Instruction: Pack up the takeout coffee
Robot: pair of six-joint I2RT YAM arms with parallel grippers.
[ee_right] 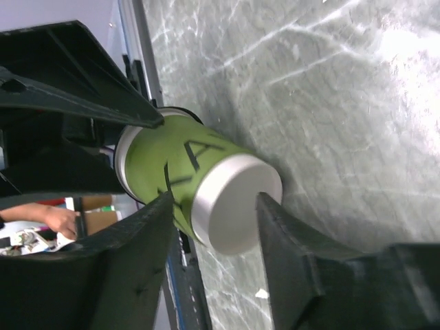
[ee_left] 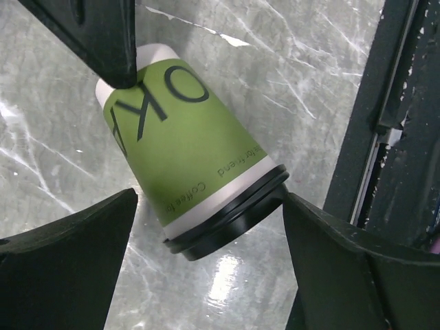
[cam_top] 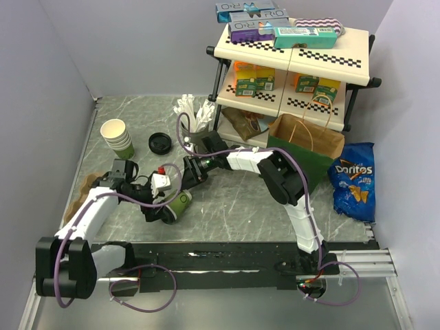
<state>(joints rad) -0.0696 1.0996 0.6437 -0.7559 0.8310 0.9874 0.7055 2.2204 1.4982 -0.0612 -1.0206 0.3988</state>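
Right hand (ee_right: 214,199) straddles base of takeout coffee (cam_top: 180,204), tipped sideways low at bench (cam_top: 240,206); cannot tell if clamped. Left hand (ee_left: 210,199) apart around lid end. Best: squeeze gently, lift level, avoid crushing.

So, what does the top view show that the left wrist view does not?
Only top: the shelf, bag, Doritos, a loose lid and stacked cups. Only left wrist: the small print on the cup. Both: the cup on its side and the marble table.
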